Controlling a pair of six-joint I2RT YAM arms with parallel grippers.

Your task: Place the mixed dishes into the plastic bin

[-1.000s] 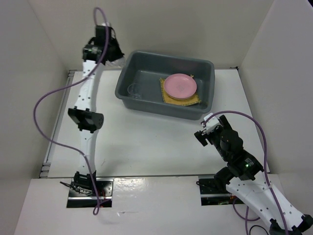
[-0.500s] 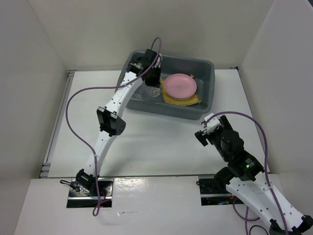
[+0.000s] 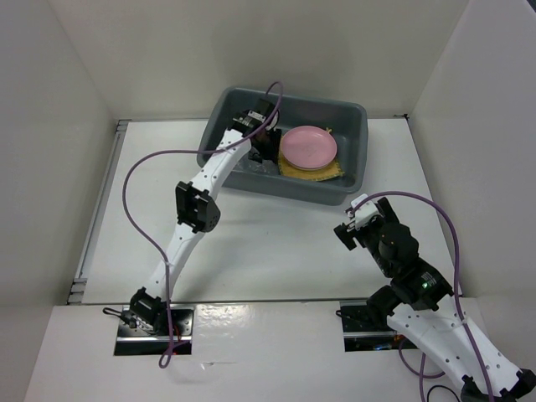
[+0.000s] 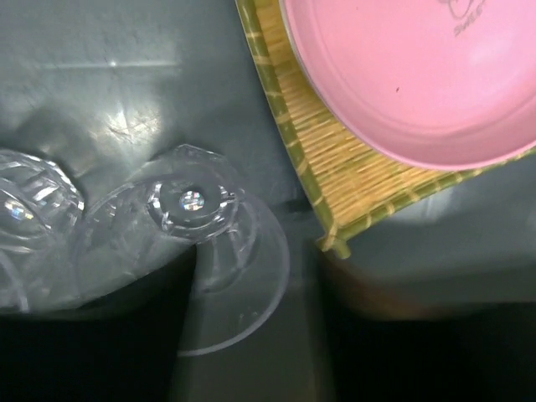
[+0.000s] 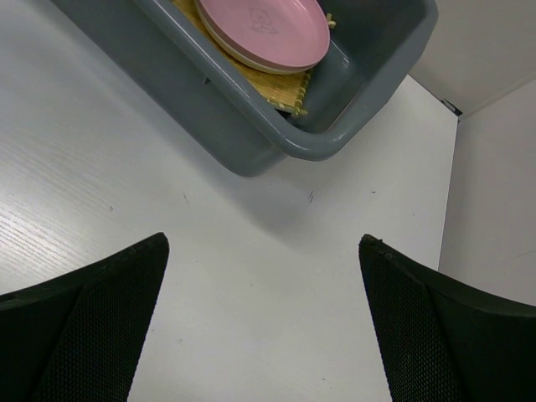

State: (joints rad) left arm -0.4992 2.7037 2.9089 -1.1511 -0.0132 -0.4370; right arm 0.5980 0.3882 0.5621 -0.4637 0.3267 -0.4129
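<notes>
Only writing: a faint mark on the pink plate [image 4: 410, 67] near its middle, too small to read. The left end effector [image 3: 266, 156] is down inside the grey bin [image 3: 358, 112], right over a clear glass cup [image 4: 188, 205] that's tilted, base twd the cam, w/ a 2nd cup [image 4: 33, 201] just beside it. Dark blurred shapes flank the cup low in the wrist view; it's not gripped, the jaws are over half open, can't tell if they're moving. The plate sits on the bamboo mat [image 4: 352, 172] in the bin's right half. The right end effector [image 5: 261, 327] hangs over the desk [image 5: 251, 251], jaws wide apart, nothing btwn them, near the bin's front right corner.
</notes>
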